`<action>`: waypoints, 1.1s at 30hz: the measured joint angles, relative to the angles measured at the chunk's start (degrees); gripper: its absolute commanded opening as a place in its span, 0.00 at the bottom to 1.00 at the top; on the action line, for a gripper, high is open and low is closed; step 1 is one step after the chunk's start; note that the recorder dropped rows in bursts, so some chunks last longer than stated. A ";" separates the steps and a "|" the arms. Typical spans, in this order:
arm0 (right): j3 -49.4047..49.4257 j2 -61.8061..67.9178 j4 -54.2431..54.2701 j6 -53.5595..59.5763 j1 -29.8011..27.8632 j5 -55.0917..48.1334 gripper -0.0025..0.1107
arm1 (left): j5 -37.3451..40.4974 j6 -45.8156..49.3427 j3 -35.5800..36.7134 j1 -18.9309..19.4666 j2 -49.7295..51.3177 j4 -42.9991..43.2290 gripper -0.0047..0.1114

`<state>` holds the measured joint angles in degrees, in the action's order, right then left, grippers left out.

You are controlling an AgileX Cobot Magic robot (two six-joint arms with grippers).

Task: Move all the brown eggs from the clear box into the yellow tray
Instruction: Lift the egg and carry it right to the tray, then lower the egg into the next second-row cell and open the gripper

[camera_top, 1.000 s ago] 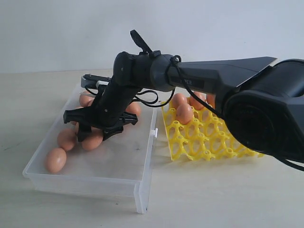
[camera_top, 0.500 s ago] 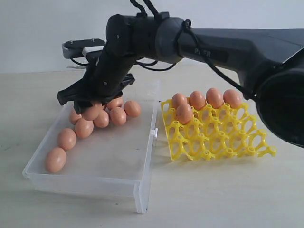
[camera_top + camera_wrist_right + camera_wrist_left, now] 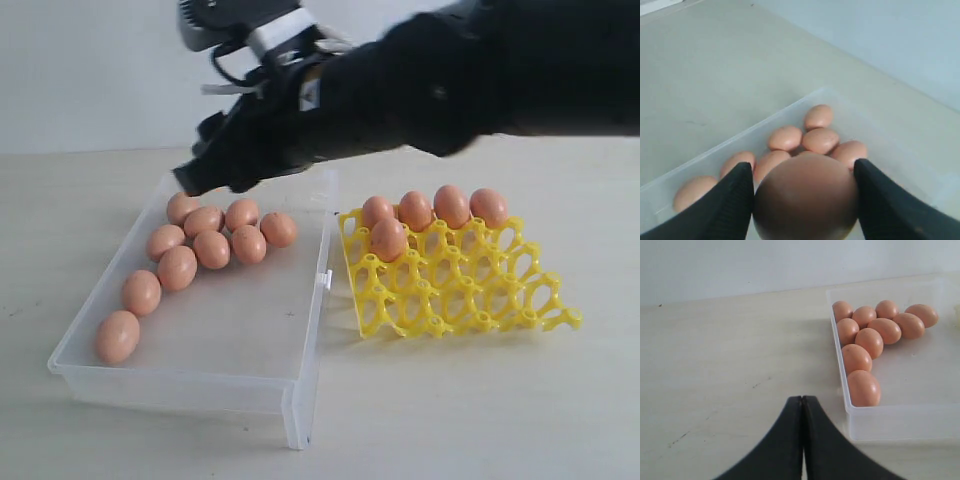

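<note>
Bright, soft, even light, faint shadows. The black robot arm [image 3: 420, 80] is motion-blurred; the near smooth orange-brown egg [image 3: 807, 197] looks unfocused.

Brown eggs [image 3: 212, 249] crowd the clear box's [image 3: 255, 325] far-left side (rest bare); yellow tray's [image 3: 450, 295] front cups open

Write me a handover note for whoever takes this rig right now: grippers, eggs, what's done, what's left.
Right gripper: shut on one brown egg, held above the clear box.
Left gripper: shut, empty, over the bare table beside the box.
Done: five eggs sit in the yellow tray, four in the back row and one in the next.
Left: seat the held egg, then move the ten eggs lying in the box.
</note>
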<state>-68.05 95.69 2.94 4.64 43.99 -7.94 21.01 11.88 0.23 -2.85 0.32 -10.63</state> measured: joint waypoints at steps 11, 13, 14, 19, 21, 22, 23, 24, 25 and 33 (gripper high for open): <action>18.30 -7.76 -0.75 0.36 -18.70 8.83 0.02 | 0.00 0.00 0.00 0.00 0.00 0.00 0.04; 18.43 -6.75 -1.14 -0.65 -21.75 8.96 0.02 | 0.00 0.00 0.00 0.00 0.00 0.00 0.04; 18.43 -6.20 -1.25 -1.21 -22.78 8.97 0.02 | 0.00 0.00 0.00 0.00 0.00 0.00 0.04; 18.43 -2.06 -1.36 -2.41 -25.66 10.25 0.02 | 0.00 0.00 0.00 0.00 0.00 0.00 0.04; 18.43 -0.24 -1.36 -2.50 -25.66 11.10 0.02 | 0.00 0.00 0.00 0.00 0.00 0.00 0.04; 18.43 0.48 -1.36 -2.50 -25.66 11.43 0.02 | 0.00 0.00 0.00 0.00 0.00 0.00 0.04; 18.43 1.35 -1.36 -2.50 -25.66 11.88 0.02 | 0.00 0.00 0.00 0.00 0.00 0.00 0.04; 18.43 2.21 -1.36 -2.53 -25.66 12.35 0.02 | 0.00 0.00 0.00 0.00 0.00 0.00 0.04; 18.43 3.07 -1.36 -2.63 -25.66 12.93 0.02 | 0.00 0.00 0.00 0.00 0.00 0.00 0.04; 17.03 7.54 -1.36 -2.63 -25.66 14.05 0.02 | 0.00 0.00 0.00 0.00 0.00 0.00 0.04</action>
<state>-51.02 103.23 1.58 2.01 18.34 6.10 21.01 11.88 0.23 -2.85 0.32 -10.63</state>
